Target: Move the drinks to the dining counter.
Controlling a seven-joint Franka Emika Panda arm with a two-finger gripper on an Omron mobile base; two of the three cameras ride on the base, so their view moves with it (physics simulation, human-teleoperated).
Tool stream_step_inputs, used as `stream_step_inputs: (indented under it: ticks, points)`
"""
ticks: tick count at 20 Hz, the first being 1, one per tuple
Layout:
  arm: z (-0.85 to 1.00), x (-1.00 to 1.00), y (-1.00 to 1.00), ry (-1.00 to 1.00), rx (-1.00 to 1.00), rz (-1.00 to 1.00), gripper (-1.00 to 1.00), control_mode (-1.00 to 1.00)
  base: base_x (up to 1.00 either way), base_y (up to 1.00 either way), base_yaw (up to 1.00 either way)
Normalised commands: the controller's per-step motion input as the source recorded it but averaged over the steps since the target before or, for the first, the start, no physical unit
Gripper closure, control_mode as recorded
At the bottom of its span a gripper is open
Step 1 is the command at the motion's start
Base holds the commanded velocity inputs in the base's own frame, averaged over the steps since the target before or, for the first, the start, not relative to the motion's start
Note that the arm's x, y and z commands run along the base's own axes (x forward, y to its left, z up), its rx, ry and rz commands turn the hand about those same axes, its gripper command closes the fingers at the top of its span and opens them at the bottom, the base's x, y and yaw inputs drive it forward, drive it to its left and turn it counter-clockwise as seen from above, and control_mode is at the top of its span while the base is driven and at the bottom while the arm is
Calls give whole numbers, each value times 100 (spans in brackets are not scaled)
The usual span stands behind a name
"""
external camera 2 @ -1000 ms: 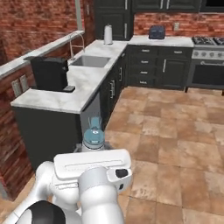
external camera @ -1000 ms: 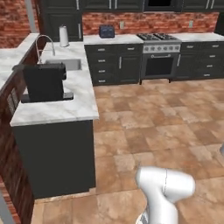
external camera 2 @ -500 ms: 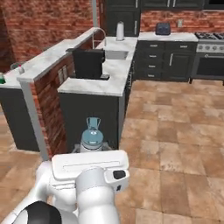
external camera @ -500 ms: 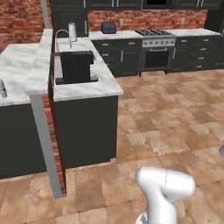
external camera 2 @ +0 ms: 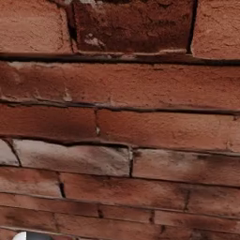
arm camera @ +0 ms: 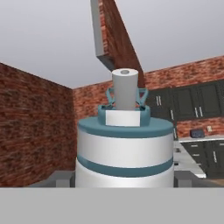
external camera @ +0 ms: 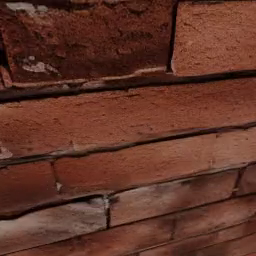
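Note:
In the hand view the tall grey metal bottle (arm camera: 124, 153), with teal bands and a light-blue cap (arm camera: 124, 114), stands very close and upright. My gripper (arm camera: 123, 180) is shut on its body, and a grey finger (arm camera: 59, 178) shows at each side of it. A grey cylinder with a hole in its top (arm camera: 125, 89) rises right above the cap. The carton, the red-capped bottle and the dining counter are out of view.
A red brick wall (external camera: 128, 130) stands right in front of both base cameras (external camera 2: 120, 117). In the hand view there are a brick pillar with a grey edge (arm camera: 111, 37), dark cabinets (arm camera: 192, 107), a toaster (arm camera: 197, 133) and a marble worktop (arm camera: 187, 154) at the right.
The base has driven and turned, so the whole scene has shifted from the open kitchen and its island to a close brick wall. The bottle stays in my gripper.

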Motion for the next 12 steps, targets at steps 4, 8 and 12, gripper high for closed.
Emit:
stream_step_inputs:
  ticks: [4,8,12]
  points:
    - [0,0,0,0,0,0,100,100,-8,100,0]
    - [0,0,0,0,0,0,100,100,0,100,0]
    - [0,0,0,0,0,0,100,100,2,100,0]
